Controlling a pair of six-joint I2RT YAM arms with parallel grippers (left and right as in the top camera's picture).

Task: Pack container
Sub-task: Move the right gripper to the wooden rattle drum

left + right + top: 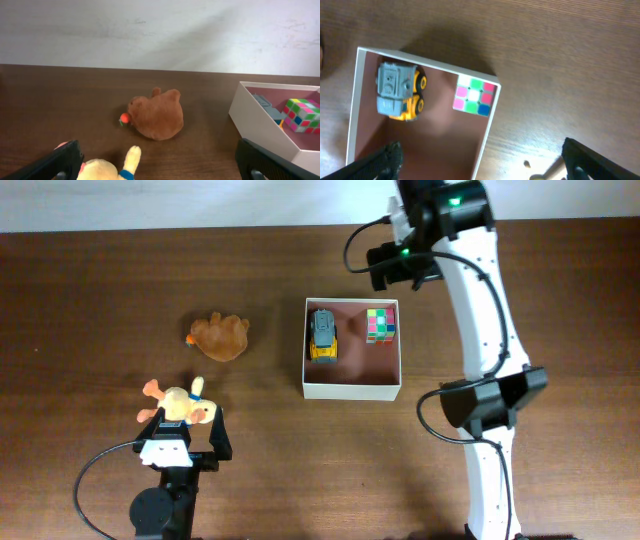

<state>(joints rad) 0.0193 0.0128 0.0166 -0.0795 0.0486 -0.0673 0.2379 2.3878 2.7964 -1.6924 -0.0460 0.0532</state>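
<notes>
The container (pixel 350 391) is a square white box with a pinkish-brown floor, right of the table's middle. In it lie a yellow and grey toy truck (pixel 323 335) and a coloured cube (pixel 381 324). High above its far edge hangs my right gripper (pixel 405 265), open, with nothing between its fingers. In the right wrist view the gripper (pixel 485 162) looks down on the container (pixel 427 62), truck (pixel 400 90) and cube (pixel 475 95). My left gripper (pixel 185 440) stands open around a yellow plush duck (pixel 180 408), which lies by its left finger (pixel 60 162). A brown plush toy (pixel 156 114) lies beyond.
The brown plush toy (pixel 220 337) lies left of the container on the dark wooden table (pixel 100 310). The right arm's elbow and cables (pixel 490 405) hang over the table's right side. In the left wrist view the container's white wall (pixel 257 122) is at the right.
</notes>
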